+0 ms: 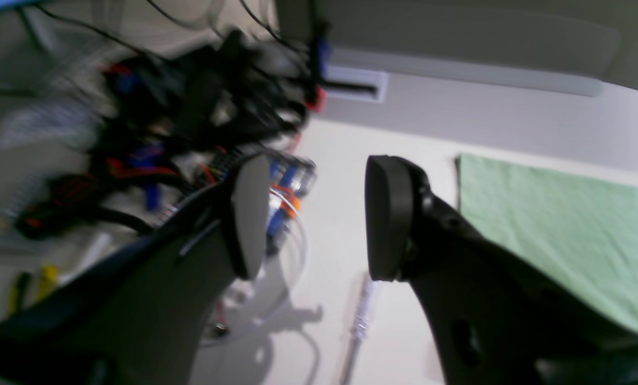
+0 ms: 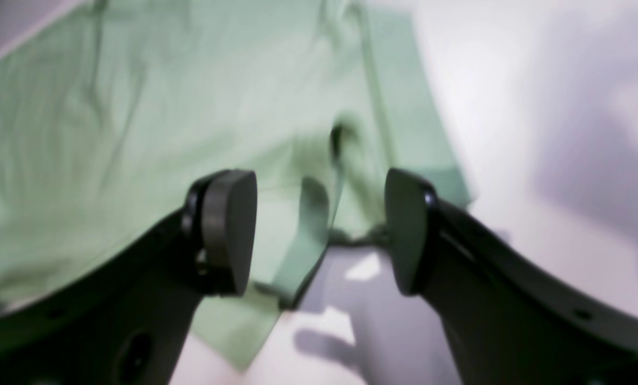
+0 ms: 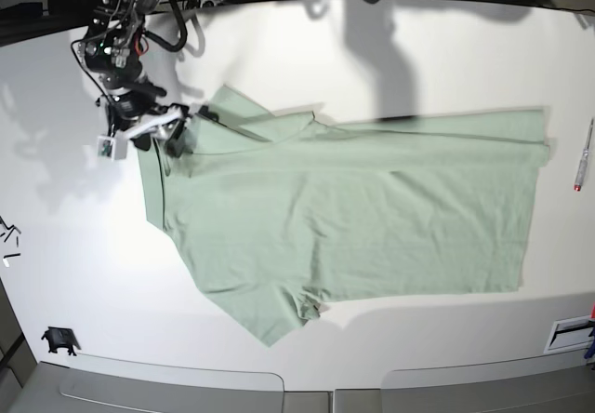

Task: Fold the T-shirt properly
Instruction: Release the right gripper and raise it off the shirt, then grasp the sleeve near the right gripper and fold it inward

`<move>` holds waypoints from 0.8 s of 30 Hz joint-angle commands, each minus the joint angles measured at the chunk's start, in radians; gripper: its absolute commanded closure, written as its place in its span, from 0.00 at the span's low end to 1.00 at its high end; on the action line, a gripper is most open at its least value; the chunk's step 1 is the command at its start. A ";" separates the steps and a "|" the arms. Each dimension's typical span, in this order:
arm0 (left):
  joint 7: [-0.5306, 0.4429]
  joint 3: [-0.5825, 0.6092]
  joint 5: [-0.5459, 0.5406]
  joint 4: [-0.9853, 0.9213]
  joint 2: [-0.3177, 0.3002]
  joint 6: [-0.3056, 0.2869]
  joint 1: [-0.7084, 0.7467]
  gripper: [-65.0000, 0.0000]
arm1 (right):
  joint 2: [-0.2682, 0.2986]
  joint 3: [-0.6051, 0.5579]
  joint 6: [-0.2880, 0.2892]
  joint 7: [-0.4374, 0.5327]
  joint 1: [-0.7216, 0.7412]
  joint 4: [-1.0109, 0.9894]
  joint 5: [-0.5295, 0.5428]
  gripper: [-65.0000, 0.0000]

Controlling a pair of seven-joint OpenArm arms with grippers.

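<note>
The T-shirt (image 3: 372,218) lies spread out on the white table (image 3: 307,50), pale green, with one sleeve (image 3: 270,315) pointing to the front edge. My right gripper (image 3: 186,126) hovers open over the shirt's left end. In the right wrist view, the right gripper (image 2: 319,230) has only a raised fold of fabric (image 2: 310,240) below its gap. My left gripper (image 1: 319,219) is open and empty, beside a straight edge of the shirt (image 1: 559,230). It does not show in the base view.
A screwdriver (image 3: 583,157) lies off the shirt's right edge, and the screwdriver (image 1: 362,313) sits under the left gripper. Tangled cables and electronics (image 1: 190,133) crowd that side. A small black object (image 3: 59,340) and a white holder (image 3: 569,336) sit near the front corners.
</note>
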 commanded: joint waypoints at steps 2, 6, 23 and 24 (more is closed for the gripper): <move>-0.016 -0.006 -0.014 0.016 -0.035 -0.002 0.003 0.58 | 0.009 0.004 0.008 -0.003 -0.040 0.022 0.056 0.45; -0.017 -0.006 -0.031 0.014 -0.029 -0.003 0.034 0.58 | -0.005 0.004 0.009 -0.012 -0.135 0.020 0.099 0.45; -0.018 -0.006 -0.033 0.014 0.036 -0.004 0.046 0.58 | -0.099 0.003 0.008 0.121 -0.137 -0.211 0.309 0.45; -0.019 -0.006 -0.033 0.014 0.036 -0.004 0.046 0.58 | -0.101 0.003 0.008 0.114 -0.129 -0.225 0.317 0.45</move>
